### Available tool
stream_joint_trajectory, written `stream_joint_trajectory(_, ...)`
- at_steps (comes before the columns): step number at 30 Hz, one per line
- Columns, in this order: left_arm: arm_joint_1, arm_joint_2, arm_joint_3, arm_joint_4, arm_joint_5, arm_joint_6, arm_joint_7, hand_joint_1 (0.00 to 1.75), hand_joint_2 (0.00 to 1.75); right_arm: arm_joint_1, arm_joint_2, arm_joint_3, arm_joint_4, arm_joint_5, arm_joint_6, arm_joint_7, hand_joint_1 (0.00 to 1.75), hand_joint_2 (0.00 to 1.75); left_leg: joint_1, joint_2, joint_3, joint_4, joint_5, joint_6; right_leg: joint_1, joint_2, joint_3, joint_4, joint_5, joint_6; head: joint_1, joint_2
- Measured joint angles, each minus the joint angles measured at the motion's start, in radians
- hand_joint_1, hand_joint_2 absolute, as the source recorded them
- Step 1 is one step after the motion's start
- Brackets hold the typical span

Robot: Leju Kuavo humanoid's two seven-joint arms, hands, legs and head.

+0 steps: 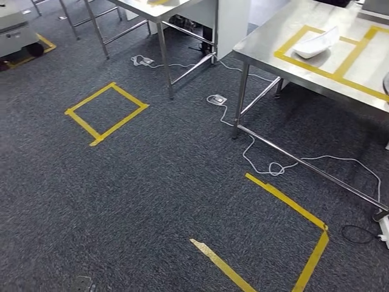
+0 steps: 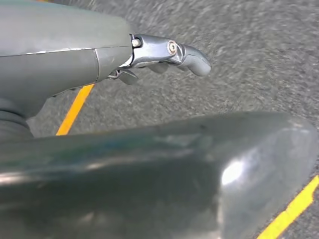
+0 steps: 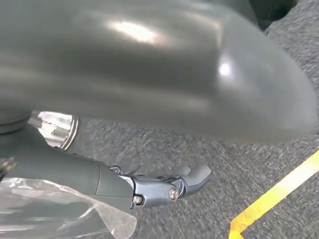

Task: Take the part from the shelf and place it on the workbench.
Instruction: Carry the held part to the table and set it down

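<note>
The white part [image 1: 316, 44] lies on the workbench [image 1: 266, 45], inside a yellow taped rectangle [image 1: 287, 45], which looks like the marked drop spot, so the placing seems done. It looks pale, shallow and curved, a bit like a moulded shell, resting flat. The left hand [image 2: 165, 52] hangs over the grey carpet [image 1: 151, 182], fingers stretched out and holding nothing. The right hand [image 3: 165, 186] hangs over carpet too, fingers out straight, with a clear plastic sheet [image 3: 64, 209] beside it; whether it grips that, I cannot tell.
</note>
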Motion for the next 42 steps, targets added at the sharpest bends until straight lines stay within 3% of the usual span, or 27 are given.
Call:
stream_joint_trajectory(2,-0.005,-0.001,-0.013,0.01,0.008,-0.001,-0.008,0.0,0.0,-0.002,0.0,0.001,-0.003,-0.005,-0.004,0.008,0.0,0.0,0.0,0.01,0.048,-0.069,0.044,0.003,0.002,-0.028,0.001,0.0,-0.001,0.002,0.0,0.0)
stream_joint_trajectory(3,-0.009,-0.001,-0.018,0.015,0.012,-0.002,-0.012,0.0,0.0,-0.002,0.0,0.003,-0.004,-0.009,-0.006,0.01,0.0,0.0,-0.002,0.028,0.091,-0.141,0.075,0.008,0.004,-0.04,0.004,0.0,-0.003,0.004,0.0,0.0)
stream_joint_trajectory(5,-0.019,-0.001,-0.029,0.024,0.019,-0.002,-0.018,0.0,0.0,0.001,-0.001,0.007,-0.01,-0.018,-0.011,0.015,0.0,0.0,-0.01,0.066,0.154,-0.256,0.108,0.02,0.009,-0.062,0.007,0.003,-0.008,0.013,0.0,0.0)
stream_joint_trajectory(6,-0.023,-0.001,-0.033,0.026,0.022,-0.001,-0.02,0.0,0.0,0.003,-0.001,0.008,-0.014,-0.022,-0.012,0.018,0.0,0.0,-0.013,0.078,0.165,-0.279,0.11,0.025,0.012,-0.071,0.009,0.004,-0.01,0.017,0.001,0.0)
stream_joint_trajectory(8,-0.024,-0.001,-0.042,0.031,0.027,0.0,-0.023,0.0,0.0,0.005,-0.002,0.012,-0.022,-0.029,-0.014,0.024,0.0,0.0,-0.016,0.064,0.161,-0.285,0.11,0.034,0.012,-0.089,0.017,0.003,-0.011,0.027,0.002,0.0)
stream_joint_trajectory(9,-0.022,0.0,-0.047,0.034,0.03,0.001,-0.023,0.0,0.0,0.005,-0.003,0.015,-0.026,-0.031,-0.015,0.026,0.0,0.0,-0.015,0.055,0.16,-0.289,0.113,0.04,0.01,-0.084,0.019,0.005,-0.016,0.033,0.002,0.0)
stream_joint_trajectory(11,-0.024,0.0,-0.055,0.04,0.035,0.003,-0.025,0.0,0.0,0.007,-0.007,0.019,-0.032,-0.037,-0.018,0.029,0.0,0.0,-0.012,0.036,0.158,-0.296,0.121,0.052,0.007,-0.038,-0.001,0.05,-0.051,0.044,0.004,0.0)
stream_joint_trajectory(13,-0.032,-0.001,-0.063,0.042,0.041,0.004,-0.026,0.0,0.0,0.014,-0.009,0.023,-0.034,-0.045,-0.022,0.035,0.0,0.0,-0.011,0.014,0.153,-0.297,0.126,0.059,0.005,0.019,-0.063,0.175,-0.115,0.047,0.008,0.0)
stream_joint_trajectory(14,-0.035,-0.001,-0.067,0.043,0.046,0.006,-0.026,0.0,0.0,0.018,-0.01,0.025,-0.034,-0.049,-0.026,0.039,0.0,0.0,-0.012,0.002,0.151,-0.297,0.126,0.06,0.005,0.03,-0.096,0.242,-0.138,0.046,0.008,0.0)
stream_joint_trajectory(15,-0.036,-0.001,-0.071,0.045,0.05,0.007,-0.027,0.0,0.0,0.021,-0.011,0.028,-0.035,-0.055,-0.03,0.042,0.0,0.0,-0.013,-0.011,0.151,-0.296,0.126,0.06,0.005,0.035,-0.12,0.285,-0.144,0.045,0.008,0.0)
stream_joint_trajectory(16,-0.036,-0.001,-0.075,0.046,0.054,0.009,-0.027,0.0,0.0,0.023,-0.014,0.031,-0.035,-0.061,-0.035,0.044,0.0,0.0,-0.014,-0.023,0.151,-0.296,0.126,0.06,0.006,0.037,-0.126,0.289,-0.129,0.044,0.008,0.0)
stream_joint_trajectory(18,-0.037,-0.001,-0.082,0.048,0.063,0.012,-0.027,0.0,0.0,0.025,-0.018,0.037,-0.035,-0.07,-0.046,0.047,0.0,0.0,-0.014,-0.048,0.155,-0.294,0.126,0.06,0.005,0.054,-0.088,0.191,-0.054,0.038,0.008,0.0)
stream_joint_trajectory(19,-0.039,-0.001,-0.086,0.048,0.067,0.013,-0.027,0.0,0.0,0.026,-0.021,0.04,-0.036,-0.074,-0.05,0.048,0.0,0.0,-0.015,-0.061,0.155,-0.292,0.125,0.058,0.003,0.082,-0.061,0.125,-0.02,0.035,0.008,0.0)
stream_joint_trajectory(20,-0.042,-0.001,-0.089,0.048,0.07,0.014,-0.027,0.0,0.0,0.028,-0.023,0.043,-0.036,-0.078,-0.054,0.048,0.0,0.0,-0.016,-0.073,0.151,-0.288,0.125,0.055,0.001,0.107,-0.038,0.069,-0.001,0.033,0.008,0.0)
stream_joint_trajectory(22,-0.047,-0.002,-0.095,0.05,0.075,0.016,-0.029,0.0,0.0,0.035,-0.027,0.05,-0.038,-0.084,-0.058,0.05,0.0,0.0,-0.013,-0.098,0.139,-0.283,0.128,0.043,0.0,0.137,-0.017,0.024,0.001,0.028,0.007,0.0)
stream_joint_trajectory(24,-0.047,-0.002,-0.1,0.054,0.079,0.017,-0.031,0.0,0.0,0.041,-0.031,0.059,-0.045,-0.092,-0.064,0.053,0.0,0.0,-0.009,-0.115,0.129,-0.28,0.132,0.029,0.0,0.114,-0.011,0.016,0.004,0.019,0.007,0.0)
stream_joint_trajectory(26,-0.047,-0.001,-0.104,0.058,0.084,0.017,-0.033,0.0,0.0,0.047,-0.035,0.068,-0.053,-0.104,-0.07,0.056,0.0,0.0,-0.011,-0.079,0.11,-0.24,0.104,0.02,-0.002,0.085,-0.006,0.008,0.008,0.008,0.002,0.0)
stream_joint_trajectory(28,-0.052,-0.001,-0.106,0.059,0.087,0.019,-0.036,0.0,0.0,0.057,-0.037,0.076,-0.058,-0.116,-0.077,0.061,0.0,0.0,-0.011,-0.023,0.057,-0.126,0.039,0.012,0.0,0.051,-0.006,0.005,0.007,0.001,-0.002,0.0)
stream_joint_trajectory(30,-0.053,-0.001,-0.109,0.059,0.092,0.02,-0.039,0.0,0.0,0.065,-0.039,0.085,-0.064,-0.129,-0.086,0.067,0.0,0.0,-0.007,-0.003,0.006,-0.012,-0.004,0.007,0.004,0.016,-0.01,0.006,0.003,-0.002,-0.002,0.0)
stream_joint_trajectory(31,-0.052,-0.001,-0.111,0.059,0.093,0.021,-0.04,0.0,0.0,0.067,-0.041,0.089,-0.068,-0.135,-0.09,0.07,0.0,0.0,-0.006,0.0,0.004,-0.001,0.0,0.006,0.006,0.001,-0.011,0.006,0.0,-0.002,-0.003,0.0)
stream_joint_trajectory(32,-0.049,0.0,-0.113,0.059,0.095,0.022,-0.041,0.0,0.0,0.07,-0.043,0.094,-0.073,-0.14,-0.094,0.073,0.0,0.0,-0.005,0.004,0.021,-0.029,0.021,0.008,0.007,-0.013,-0.009,0.006,-0.003,-0.002,-0.003,0.0)
stream_joint_trajectory(34,-0.048,0.002,-0.115,0.059,0.096,0.025,-0.042,0.0,0.0,0.075,-0.046,0.103,-0.082,-0.149,-0.101,0.078,0.0,0.0,-0.009,0.034,0.099,-0.167,0.078,0.016,0.01,-0.037,-0.002,0.006,-0.007,0.001,-0.003,0.0)
stream_joint_trajectory(36,-0.049,0.004,-0.117,0.059,0.096,0.027,-0.044,0.0,0.0,0.08,-0.049,0.112,-0.089,-0.155,-0.107,0.079,0.0,0.0,-0.017,0.061,0.154,-0.267,0.106,0.03,0.014,-0.057,0.004,0.007,-0.014,0.01,-0.001,0.0)
stream_joint_trajectory(37,-0.049,0.005,-0.119,0.059,0.097,0.027,-0.044,0.0,0.0,0.081,-0.051,0.115,-0.092,-0.157,-0.109,0.08,0.0,0.0,-0.021,0.065,0.16,-0.282,0.106,0.036,0.015,-0.065,0.007,0.007,-0.016,0.015,-0.001,0.0)
stream_joint_trajectory(39,-0.046,0.008,-0.121,0.059,0.099,0.029,-0.045,0.0,0.0,0.082,-0.056,0.123,-0.099,-0.161,-0.116,0.08,0.0,0.0,-0.021,0.047,0.159,-0.288,0.111,0.047,0.014,-0.076,0.016,0.005,-0.02,0.027,-0.001,0.0)
stream_joint_trajectory(41,-0.044,0.01,-0.123,0.059,0.103,0.032,-0.045,0.0,0.0,0.085,-0.066,0.134,-0.104,-0.17,-0.136,0.078,0.0,0.0,-0.017,0.029,0.162,-0.299,0.119,0.059,0.01,-0.037,0.008,0.035,-0.044,0.037,0.0,0.0)
stream_joint_trajectory(42,-0.047,0.01,-0.124,0.059,0.106,0.034,-0.046,0.0,0.0,0.088,-0.072,0.14,-0.105,-0.177,-0.151,0.076,0.0,0.0,-0.014,0.02,0.163,-0.303,0.123,0.063,0.008,-0.007,-0.016,0.082,-0.071,0.042,0.002,0.0)
